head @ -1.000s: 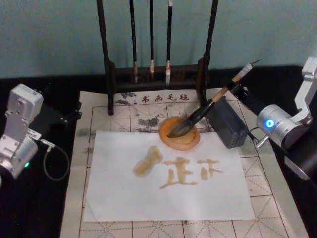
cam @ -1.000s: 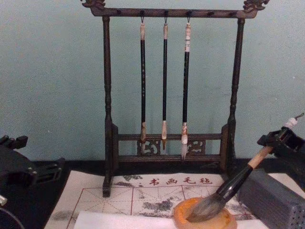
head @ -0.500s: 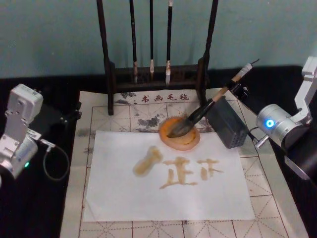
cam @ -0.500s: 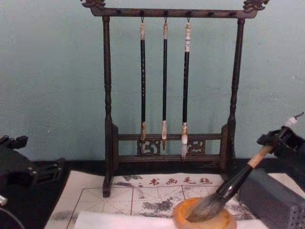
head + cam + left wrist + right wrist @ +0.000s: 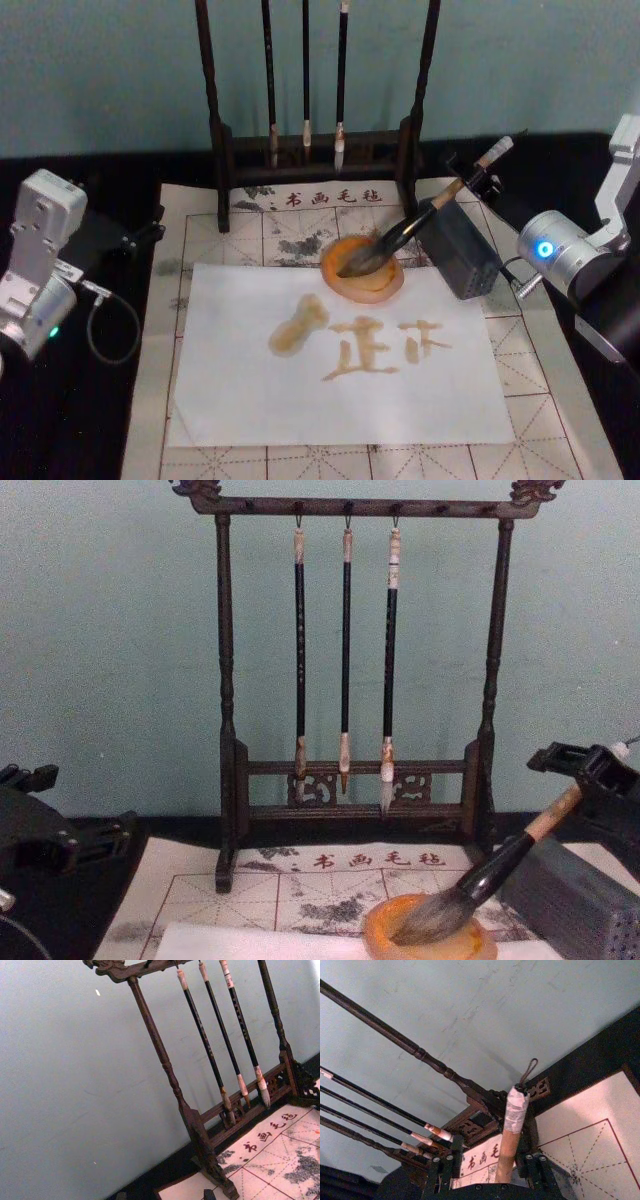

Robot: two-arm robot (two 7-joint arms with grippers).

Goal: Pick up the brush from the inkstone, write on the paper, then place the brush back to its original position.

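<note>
Brush [image 5: 400, 236] laid back w/ bristles in the inkstone [image 5: 362, 268], handle slanting up over the grey block [image 5: 458, 248]; paper [image 5: 340, 360] in front already carries amber strokes. Right gripper [image 5: 478, 178] sits at the handle's upper end, fingers either side of the stem w/ a gap visible in the right wrist view, i.e. spread, not pinching. Risk: a sideways pull-away could snag the stem & roll the brush off the dish, dripping on the sheet. Left gripper [image 5: 140, 236] parked at the mat's left edge; jaws fully open.
</note>
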